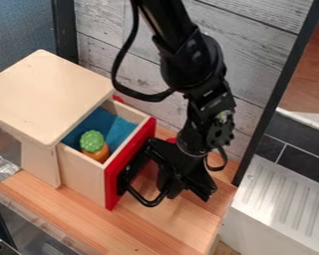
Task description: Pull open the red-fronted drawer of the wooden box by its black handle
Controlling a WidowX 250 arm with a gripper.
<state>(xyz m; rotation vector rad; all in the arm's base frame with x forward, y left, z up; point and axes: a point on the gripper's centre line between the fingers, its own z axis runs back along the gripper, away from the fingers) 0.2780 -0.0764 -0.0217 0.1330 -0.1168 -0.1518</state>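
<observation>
Drawer [81, 172] holds orange-green toy [93, 142] and blue material [120, 131]

Gray plank backdrop [258, 52], blue fabric panel [19, 30] upper left, silvery foil [1, 170] at left, white ridged drainboard [280, 199] at right, dark tiles [298, 134]

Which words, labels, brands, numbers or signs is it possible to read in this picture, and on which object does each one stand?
None can be read.
Black arm: small pale marks, too small to tell if they are writing.
Red drawer front: no text seen.
Wooden cabinet: no text seen.
Green and orange toy: no text seen.
</observation>
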